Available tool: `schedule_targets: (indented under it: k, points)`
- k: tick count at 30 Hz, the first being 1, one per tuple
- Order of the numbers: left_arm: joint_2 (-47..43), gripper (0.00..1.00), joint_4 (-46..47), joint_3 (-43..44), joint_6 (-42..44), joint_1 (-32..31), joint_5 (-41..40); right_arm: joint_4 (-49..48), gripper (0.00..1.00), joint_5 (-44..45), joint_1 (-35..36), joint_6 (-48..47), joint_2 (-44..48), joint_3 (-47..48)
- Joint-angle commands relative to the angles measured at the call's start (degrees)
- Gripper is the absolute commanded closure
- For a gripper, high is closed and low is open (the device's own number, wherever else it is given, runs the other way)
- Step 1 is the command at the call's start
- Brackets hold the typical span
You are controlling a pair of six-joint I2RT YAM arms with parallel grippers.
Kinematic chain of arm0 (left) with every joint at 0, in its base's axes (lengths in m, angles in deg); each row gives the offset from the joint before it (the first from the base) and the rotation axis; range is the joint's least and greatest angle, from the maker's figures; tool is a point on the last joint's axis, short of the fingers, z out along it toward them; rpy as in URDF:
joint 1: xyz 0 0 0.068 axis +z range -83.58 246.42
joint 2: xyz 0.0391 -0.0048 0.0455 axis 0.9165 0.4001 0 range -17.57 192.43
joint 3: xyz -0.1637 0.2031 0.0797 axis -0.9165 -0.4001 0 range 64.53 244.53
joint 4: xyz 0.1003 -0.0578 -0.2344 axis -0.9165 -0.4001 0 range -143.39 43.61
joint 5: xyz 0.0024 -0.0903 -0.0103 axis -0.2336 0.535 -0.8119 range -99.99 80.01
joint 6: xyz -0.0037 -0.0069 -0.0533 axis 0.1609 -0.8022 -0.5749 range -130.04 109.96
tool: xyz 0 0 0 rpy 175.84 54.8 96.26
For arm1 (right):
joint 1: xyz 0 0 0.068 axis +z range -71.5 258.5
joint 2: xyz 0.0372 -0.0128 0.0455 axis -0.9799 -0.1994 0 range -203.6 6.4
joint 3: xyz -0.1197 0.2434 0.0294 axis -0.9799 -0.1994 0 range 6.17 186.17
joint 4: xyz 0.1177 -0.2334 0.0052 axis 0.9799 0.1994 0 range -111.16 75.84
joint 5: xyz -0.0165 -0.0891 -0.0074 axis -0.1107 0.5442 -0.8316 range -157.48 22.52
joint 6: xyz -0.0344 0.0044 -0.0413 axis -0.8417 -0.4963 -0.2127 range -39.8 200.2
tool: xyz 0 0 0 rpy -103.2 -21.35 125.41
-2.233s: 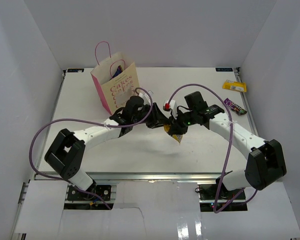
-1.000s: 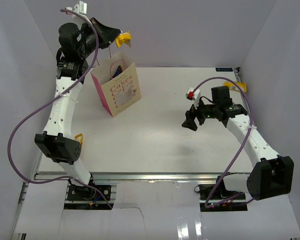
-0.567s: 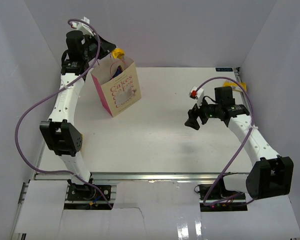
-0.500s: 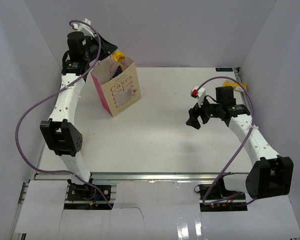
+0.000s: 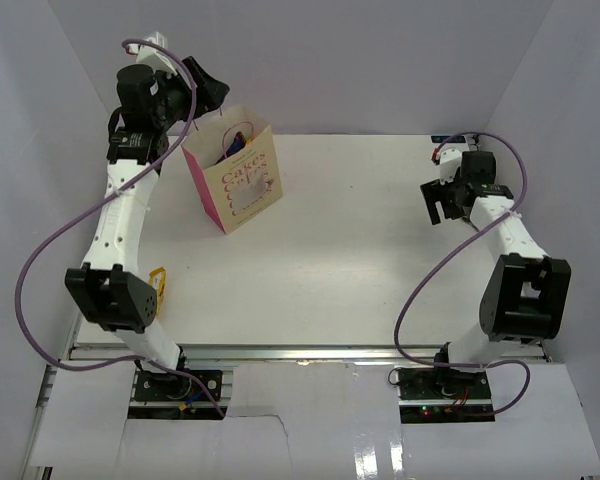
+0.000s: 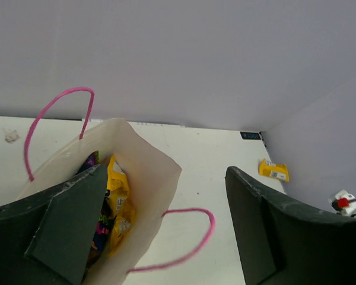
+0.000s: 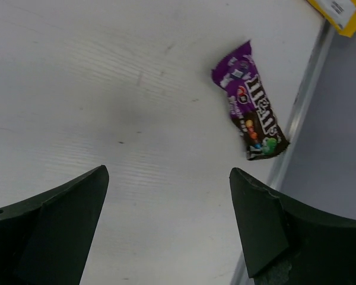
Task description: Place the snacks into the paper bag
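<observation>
Across the white table (image 5: 360, 260) most of the middle and near side is bare, lots of room to move; clutter only at far-left and far-right corners, plus a small yellow packet beside the left arm

Left arm (image 5: 120, 215) reaches up the left side, about as half a second ago, wrist a bit higher and further left. Right arm (image 5: 505, 225) has swung away from mid-table to the far right edge, now close to the right wall.

Paper bag (image 5: 235, 180) upright at far left, mouth open, same spot as before, one pink handle up, other drooped forward.

Left gripper (image 5: 208, 95) hangs just above the bag mouth, jaws spread wide, nothing between them; half a second ago it pinched a yellow bar (image 6: 120, 205), which now lies inside the bag against the front wall, on top of dark purple wrappers (image 6: 98, 228).

Right gripper (image 7: 167, 178) also spread wide and empty, hovering over bare table, not touching anything.

Purple packet (image 7: 252, 110) flat on the table ahead of the right fingers, closer to its right finger, lying aslant with its lower end just beside the metal rail (image 7: 296, 119) at the table's right edge, little room on that side.

Second yellow bar (image 6: 273, 170) flat in the far-right corner by the wall; in the right wrist view only its corner shows, at the rail, beyond the purple packet and apart from it
</observation>
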Motion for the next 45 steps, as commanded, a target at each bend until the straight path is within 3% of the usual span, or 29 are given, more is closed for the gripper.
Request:
schedule_targets:
  k: [1,2,6,9,14,17,28,34,39,45]
  points:
    - [-15.8,0.08,4.4,-7.2,4.5,0.1,-3.8,-1.4,0.11,9.2,-3.8,-9.0,-6.9,8.8]
    - [-18.3,0.08,5.8,-13.7,4.4,0.0,-3.4,-1.2,0.10,10.8,-4.4,-10.0,-10.9,10.7]
    - [-27.5,0.07,11.7,-26.9,0.4,0.0,3.4,1.9,0.02,10.8,-6.0,-14.8,-20.7,20.4]
    - [-30.2,0.08,12.8,-33.4,-4.3,-1.8,10.3,5.1,0.04,8.8,-7.3,-17.2,-27.7,27.8]
    - [-30.9,0.08,13.5,-38.2,-4.2,-12.9,7.9,9.9,0.00,2.2,-10.2,-20.1,-35.9,36.1]
    - [-28.8,0.09,15.1,-39.5,-6.0,-17.5,7.6,12.0,0.11,0.2,-10.7,-22.1,-38.2,37.6]
    - [-19.3,0.09,25.9,-44.8,-12.5,-29.9,6.8,13.3,0.32,-7.1,-13.4,-22.4,-36.5,30.1]
    - [-13.8,0.09,27.8,-44.4,-14.3,-33.4,7.1,17.7,0.64,-14.7,-14.3,-23.9,-35.3,25.8]
    - [-8.0,0.09,28.8,-42.9,-16.5,-35.3,7.7,19.0,0.85,-24.7,-14.3,-24.0,-30.3,20.7]
    - [0.9,0.09,30.6,-39.6,-21.1,-37.2,7.9,23.5,0.89,-43.4,-14.0,-26.5,-21.2,14.9]
